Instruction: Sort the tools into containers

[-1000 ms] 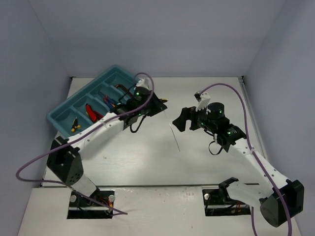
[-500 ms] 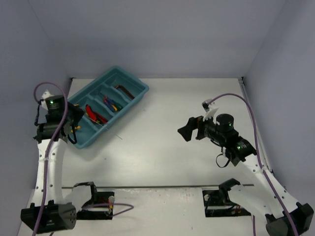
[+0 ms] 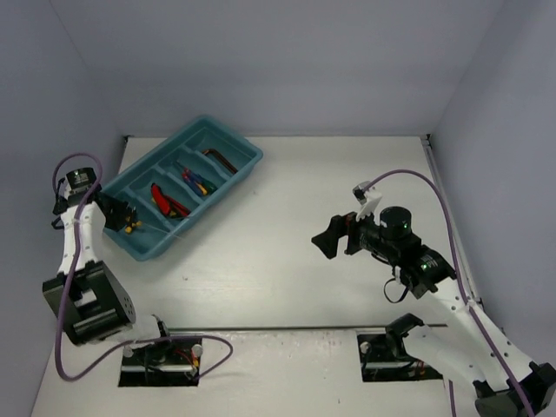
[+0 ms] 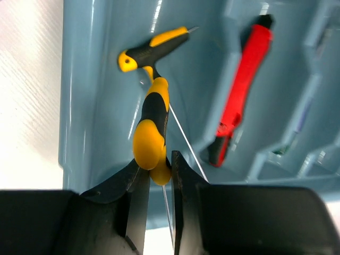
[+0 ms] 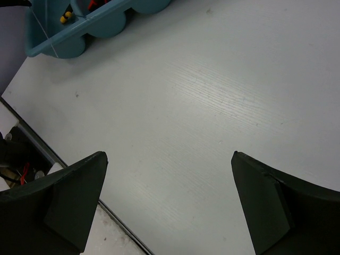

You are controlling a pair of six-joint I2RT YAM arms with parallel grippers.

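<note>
The long teal tray [image 3: 252, 157] lies at the back left with four compartments. From the far end they hold dark hex keys [image 3: 222, 160], coloured screwdrivers [image 3: 195, 182], a red utility knife [image 3: 165, 201] and yellow-black T-handle drivers [image 3: 131, 222]. My left gripper [image 3: 119, 214] is at the tray's near-left end. In the left wrist view its jaws [image 4: 158, 183] are nearly closed on the yellow handle end of one T-handle driver [image 4: 151, 125] inside the end compartment; a second T-handle driver [image 4: 151, 45] lies beyond it. My right gripper [image 3: 327, 238] is open and empty above bare table.
The red utility knife [image 4: 241, 79] lies in the compartment beside the drivers. The tray's corner [image 5: 101, 24] shows at the top left of the right wrist view. White walls close the table at left, back and right. The table's near edge [image 5: 69, 170] runs below the right gripper [image 5: 169, 159].
My left arm swung from the table's middle to the tray's near-left end and now folds back close to the left wall. My right gripper drew slightly nearer and stays open.
</note>
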